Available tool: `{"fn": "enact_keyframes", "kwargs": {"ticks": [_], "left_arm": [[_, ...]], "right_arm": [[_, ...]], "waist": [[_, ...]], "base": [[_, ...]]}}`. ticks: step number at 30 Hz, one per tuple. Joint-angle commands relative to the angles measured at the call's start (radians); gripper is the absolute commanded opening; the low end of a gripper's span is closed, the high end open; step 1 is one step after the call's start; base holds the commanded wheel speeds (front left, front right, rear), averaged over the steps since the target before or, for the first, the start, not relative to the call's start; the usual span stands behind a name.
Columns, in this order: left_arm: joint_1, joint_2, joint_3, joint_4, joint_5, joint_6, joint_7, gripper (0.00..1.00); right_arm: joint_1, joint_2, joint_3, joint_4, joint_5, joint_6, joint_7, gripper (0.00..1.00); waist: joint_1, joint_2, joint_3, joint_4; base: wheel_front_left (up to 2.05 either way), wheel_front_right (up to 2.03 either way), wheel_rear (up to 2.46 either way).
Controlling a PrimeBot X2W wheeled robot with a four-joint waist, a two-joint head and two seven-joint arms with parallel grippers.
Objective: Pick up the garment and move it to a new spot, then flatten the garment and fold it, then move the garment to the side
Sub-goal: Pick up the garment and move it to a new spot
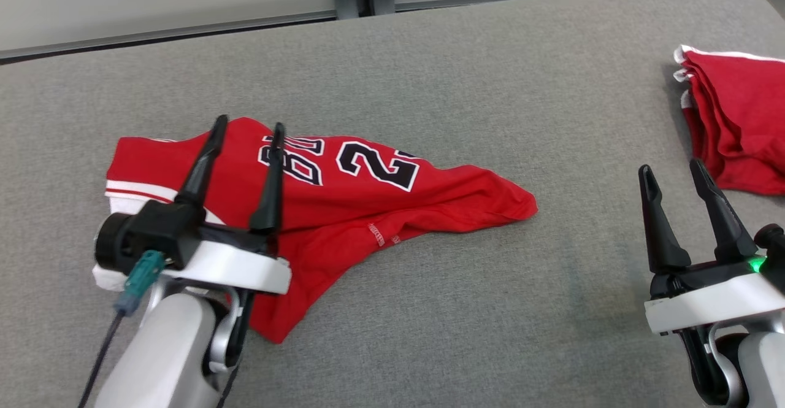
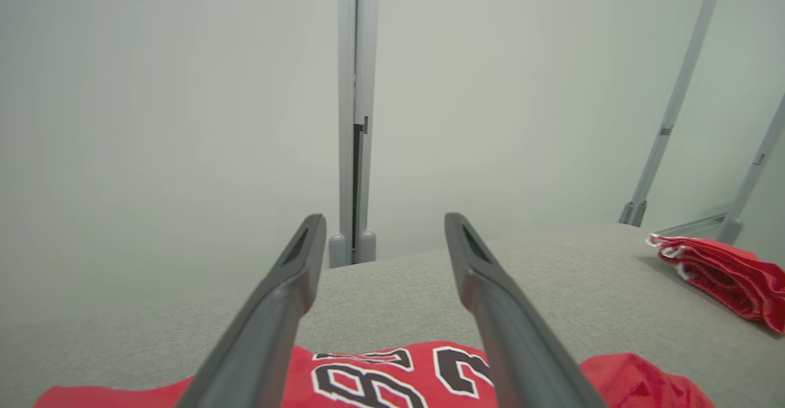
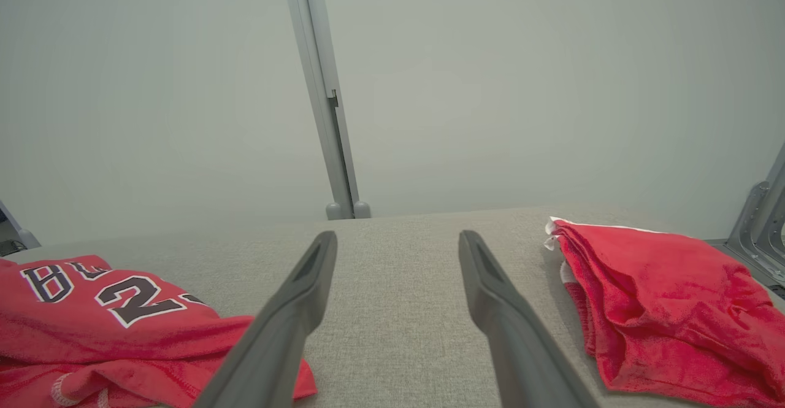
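The garment [image 1: 368,205] is a red jersey with black-and-white lettering and numbers, lying crumpled on the grey table at the left of the head view. It also lies under the fingers in the left wrist view as the garment [image 2: 380,377], and at the lower left of the right wrist view as the garment [image 3: 92,328]. My left gripper [image 1: 248,127] hovers over its left part, open, with nothing between the fingers. My right gripper [image 1: 673,172] stands open over bare table at the lower right, well apart from the jersey.
A folded pile of red cloth [image 1: 736,126] with white trim lies at the table's right edge, also seen as the pile [image 3: 662,297]. The grey padded table [image 1: 429,76] ends at a pale wall with a metal post [image 2: 352,119] behind it.
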Motion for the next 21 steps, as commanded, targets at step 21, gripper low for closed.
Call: {"fn": "enact_keyframes", "kwargs": {"ticks": [21], "left_arm": [[0.312,0.101,0.174,-0.022,-0.076,-0.064,-0.007,1.0]], "right_arm": [[0.151,0.015,-0.026,-0.052,-0.032,0.0,0.103,1.0]], "waist": [[0.0,0.0,-0.181,0.099]], "base": [[0.0,0.0,0.0]]}}
